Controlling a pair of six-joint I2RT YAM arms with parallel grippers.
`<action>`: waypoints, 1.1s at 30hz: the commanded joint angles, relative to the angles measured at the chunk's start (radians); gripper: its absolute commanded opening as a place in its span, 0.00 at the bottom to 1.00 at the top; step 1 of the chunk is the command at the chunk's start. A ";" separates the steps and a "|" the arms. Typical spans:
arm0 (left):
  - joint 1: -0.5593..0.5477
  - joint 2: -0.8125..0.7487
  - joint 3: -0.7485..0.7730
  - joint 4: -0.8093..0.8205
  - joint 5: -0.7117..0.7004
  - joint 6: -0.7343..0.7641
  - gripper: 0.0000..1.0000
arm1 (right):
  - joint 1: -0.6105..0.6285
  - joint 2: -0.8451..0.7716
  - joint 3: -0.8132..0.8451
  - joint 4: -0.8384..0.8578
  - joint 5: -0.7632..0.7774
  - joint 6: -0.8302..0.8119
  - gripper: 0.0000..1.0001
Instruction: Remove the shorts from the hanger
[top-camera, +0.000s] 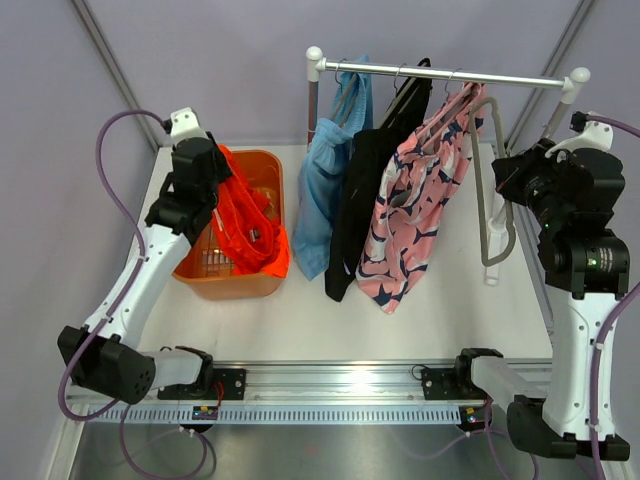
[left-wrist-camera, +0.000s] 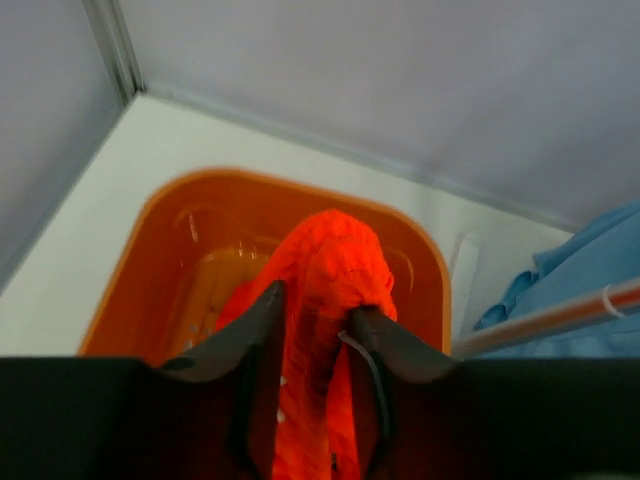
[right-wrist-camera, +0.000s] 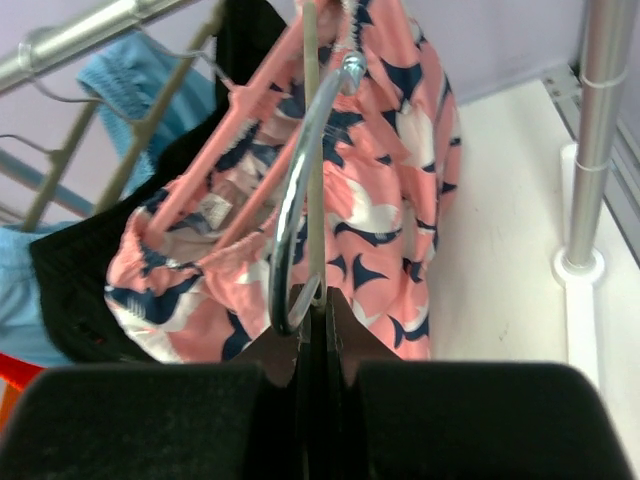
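My left gripper (left-wrist-camera: 315, 305) is opening to let go of the bright orange shorts (left-wrist-camera: 330, 260) over the orange basket (left-wrist-camera: 160, 230). In the top view the left gripper (top-camera: 215, 190) is above the basket (top-camera: 262, 165), and the orange shorts (top-camera: 248, 230) drape into it. The light blue shorts (top-camera: 325, 190), the black shorts (top-camera: 362, 200) and the pink patterned shorts (top-camera: 415, 220) hang from the rail (top-camera: 450, 75). My right gripper (right-wrist-camera: 322, 300) is shut on a grey hanger (right-wrist-camera: 314, 150) beside its metal hook (right-wrist-camera: 298, 200), in front of the pink shorts (right-wrist-camera: 380, 200). That hanger (top-camera: 488, 190) carries no shorts.
The rack's right post (right-wrist-camera: 590, 140) stands on a white foot (right-wrist-camera: 580, 268) close to my right gripper. The rack's left post (top-camera: 313, 100) rises behind the blue shorts. Grey walls enclose the white table (top-camera: 300, 320) at the back and sides.
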 joint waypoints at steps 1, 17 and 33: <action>0.011 -0.040 -0.078 0.050 -0.001 -0.169 0.41 | 0.003 0.025 0.051 -0.037 0.082 -0.005 0.00; 0.011 -0.234 -0.134 -0.092 0.329 -0.163 0.99 | 0.003 0.076 0.074 -0.134 0.240 -0.054 0.00; -0.014 -0.529 -0.345 -0.183 0.576 0.028 0.99 | 0.003 0.528 0.487 -0.118 0.296 -0.067 0.00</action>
